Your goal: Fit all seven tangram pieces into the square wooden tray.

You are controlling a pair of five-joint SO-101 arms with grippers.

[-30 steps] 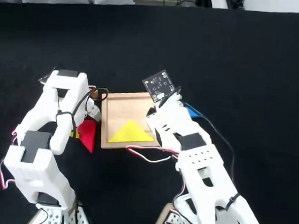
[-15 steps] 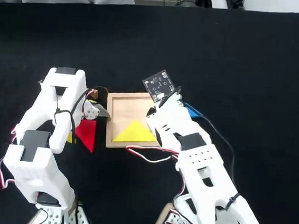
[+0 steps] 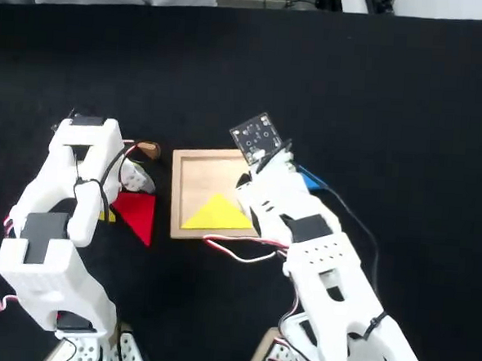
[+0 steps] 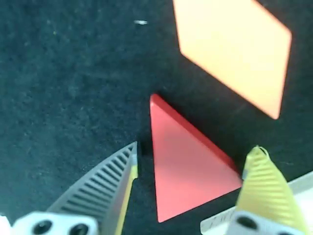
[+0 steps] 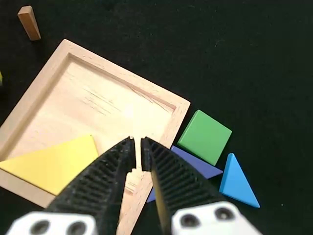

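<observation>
The left gripper point(image 4: 194, 148) hangs open with a finger on either side of the red triangle point(image 4: 186, 171), so lifting that piece seems to be the step in hand. A triangle has no parallel sides, so I would seat one finger flat on a long edge and the other close to the opposite corner, then close slowly to stop it squirting out. Whether the tips already reach the desk point(image 3: 353, 89) is hard to judge. The piece is a flat, smooth red slab with crisp edges, lying on the desk near the wooden tray point(image 3: 177, 193) but apart from it, close to an orange parallelogram point(image 4: 234, 54). The right gripper point(image 5: 137, 142) is closed and empty above the tray, which holds a yellow triangle point(image 5: 54, 164).
</observation>
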